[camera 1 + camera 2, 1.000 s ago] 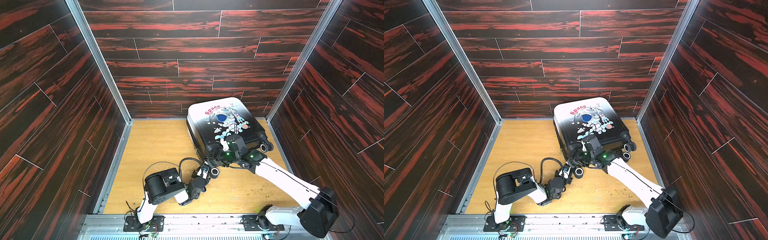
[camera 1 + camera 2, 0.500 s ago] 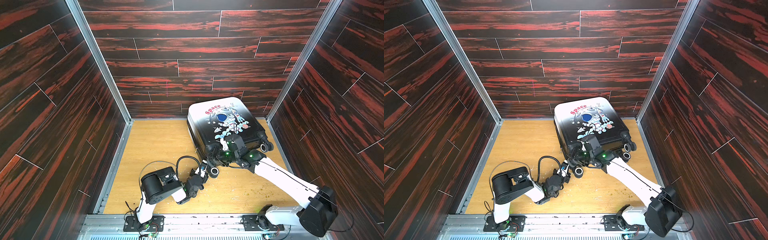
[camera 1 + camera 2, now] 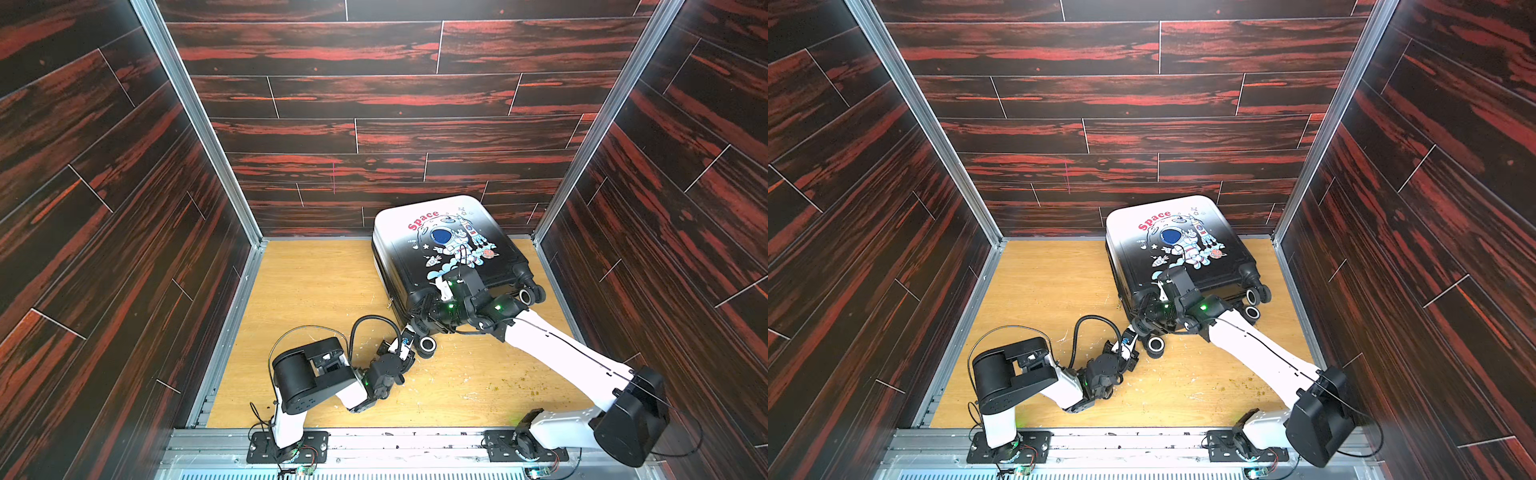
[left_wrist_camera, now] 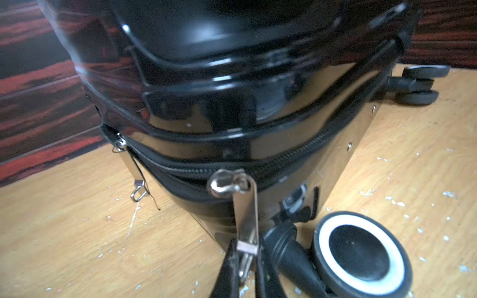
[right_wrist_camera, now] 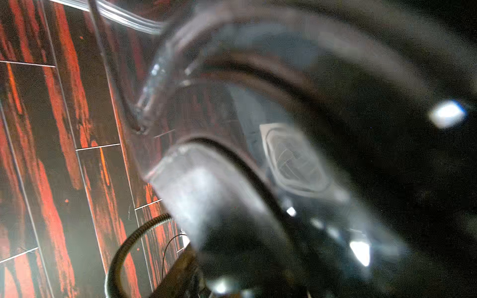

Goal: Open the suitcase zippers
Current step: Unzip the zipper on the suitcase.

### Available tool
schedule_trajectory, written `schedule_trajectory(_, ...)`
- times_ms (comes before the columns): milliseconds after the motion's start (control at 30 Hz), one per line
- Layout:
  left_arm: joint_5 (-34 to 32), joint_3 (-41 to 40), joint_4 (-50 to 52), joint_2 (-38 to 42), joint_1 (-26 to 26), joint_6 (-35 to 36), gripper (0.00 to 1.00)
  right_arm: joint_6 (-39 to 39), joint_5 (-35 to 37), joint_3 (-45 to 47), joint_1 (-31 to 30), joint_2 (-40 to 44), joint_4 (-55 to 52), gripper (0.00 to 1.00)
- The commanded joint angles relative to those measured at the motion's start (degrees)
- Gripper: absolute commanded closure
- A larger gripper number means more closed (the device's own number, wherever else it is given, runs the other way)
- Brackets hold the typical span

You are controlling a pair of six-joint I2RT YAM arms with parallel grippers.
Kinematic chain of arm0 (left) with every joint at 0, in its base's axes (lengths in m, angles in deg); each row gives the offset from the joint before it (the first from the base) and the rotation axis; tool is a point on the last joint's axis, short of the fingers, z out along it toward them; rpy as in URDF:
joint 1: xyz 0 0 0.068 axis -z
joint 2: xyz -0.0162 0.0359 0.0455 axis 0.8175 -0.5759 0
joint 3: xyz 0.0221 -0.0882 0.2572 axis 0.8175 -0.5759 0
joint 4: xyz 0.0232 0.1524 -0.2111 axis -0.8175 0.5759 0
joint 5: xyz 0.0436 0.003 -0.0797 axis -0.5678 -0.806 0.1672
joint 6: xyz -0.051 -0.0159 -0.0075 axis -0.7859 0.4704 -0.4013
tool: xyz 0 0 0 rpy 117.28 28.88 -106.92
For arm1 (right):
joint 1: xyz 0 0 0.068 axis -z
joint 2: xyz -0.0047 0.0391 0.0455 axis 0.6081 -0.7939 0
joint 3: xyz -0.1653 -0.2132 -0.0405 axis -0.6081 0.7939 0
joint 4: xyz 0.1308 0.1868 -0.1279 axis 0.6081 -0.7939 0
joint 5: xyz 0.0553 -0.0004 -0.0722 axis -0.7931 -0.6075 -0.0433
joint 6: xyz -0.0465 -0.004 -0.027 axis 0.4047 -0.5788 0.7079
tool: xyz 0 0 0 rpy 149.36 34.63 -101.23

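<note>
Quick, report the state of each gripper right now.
Left gripper: closed on the zipper pull tab.
Right gripper: at the near corner of the suitcase; open or closed cannot be told.

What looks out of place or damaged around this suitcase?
Nothing looks damaged. The suitcase lies askew to the walls, white flecks litter the wooden floor, and the zipper gapes between its two sliders, with the left gripper pinching one pull tab.
</note>
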Motion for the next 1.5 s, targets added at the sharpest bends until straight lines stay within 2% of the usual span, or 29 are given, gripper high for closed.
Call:
schedule_trajectory(0,0.81,0.86,-5.86,1.92,2.68,5.29,1.0,3.76,-8.07,-5.01,-2.1,-1.75,6.77,0.83)
schedule_trajectory(400,1.11,4.32,-5.77,0.82,6.15,16.6,1.0,4.9,-10.29,-9.04,-2.36,-4.62,4.72,0.83)
schedule_trajectory(667,1.96,6.92,-5.79,-2.81,7.69,19.73,1.0,5.9,-10.15,-10.27,-2.65,-5.94,3.69,0.83)
schedule_trajectory(800,-0.77,11.16,-5.78,-5.73,7.86,20.14,1.0,6.76,-10.16,-11.9,-3.4,-7.2,2.56,0.83)
schedule_trajectory(1033,2.33,19.5,-1.55,-8.38,7.84,21.27,1.0,8.96,-9.42,-14.4,-4.56,-9.12,-0.24,0.83)
schedule_trajectory(1167,4.56,18.54,2.47,-4.93,8.27,17.94,0.98,12.08,-4.85,-16.43,-4.51,-9.2,-5.03,0.75)
schedule_trajectory(1267,4.69,14.5,6.13,0.03,8.89,15.34,0.74,14.47,-1.27,-18.44,-4.47,-8.86,-9.03,0.59)
schedule_trajectory(1367,6.81,9.3,12.4,7.67,9.55,9.16,0.42,16.89,2.83,-19.43,-4.47,-8.13,-13.16,0.41)
schedule_trajectory(1433,10.96,6.07,18.51,13.86,10.1,6.17,0.11,17.99,5.65,-18.94,-4.45,-7.09,-15.21,0.33)
schedule_trajectory(1467,12.49,5.02,20.93,16.36,10.35,4.44,0.01,18.4,6.87,-18.57,-4.41,-6.47,-15.84,0.32)
